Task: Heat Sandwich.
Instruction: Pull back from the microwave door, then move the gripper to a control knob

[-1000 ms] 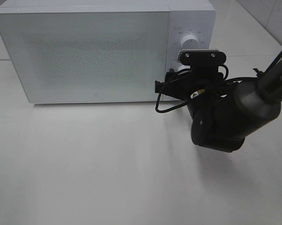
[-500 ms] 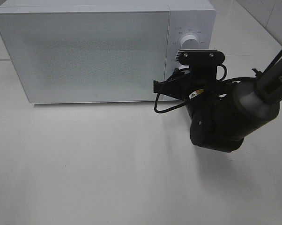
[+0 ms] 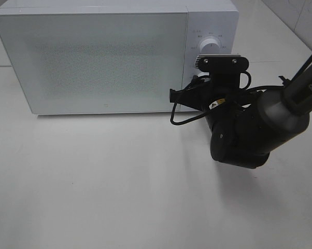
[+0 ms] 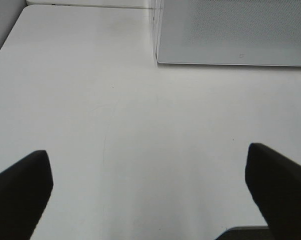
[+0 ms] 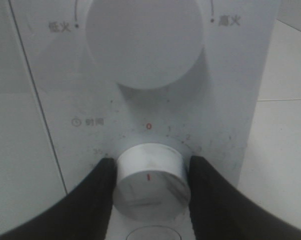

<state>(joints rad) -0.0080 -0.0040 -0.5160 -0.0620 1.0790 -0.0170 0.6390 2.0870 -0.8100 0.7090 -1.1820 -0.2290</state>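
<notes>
The sandwich is out of view. The white microwave (image 3: 94,62) stands at the back of the table with its door closed. My right gripper (image 5: 150,164) is at the control panel, its two black fingers (image 5: 103,190) pressed against both sides of the lower timer knob (image 5: 150,182). The knob's red mark sits below the red 0. Above it is the larger power knob (image 5: 145,40). In the high view the right arm (image 3: 244,129) covers the lower knob. My left gripper (image 4: 150,200) hovers open over bare table, with nothing between its fingers.
The microwave's lower front edge (image 4: 230,62) shows beyond the left gripper. White tabletop (image 3: 94,181) stretches in front of the microwave. A black cable (image 3: 184,118) loops off the right wrist, close to the microwave's front.
The right wrist has shifted slightly left and settled at the control panel. The microwave and its door have not moved.
</notes>
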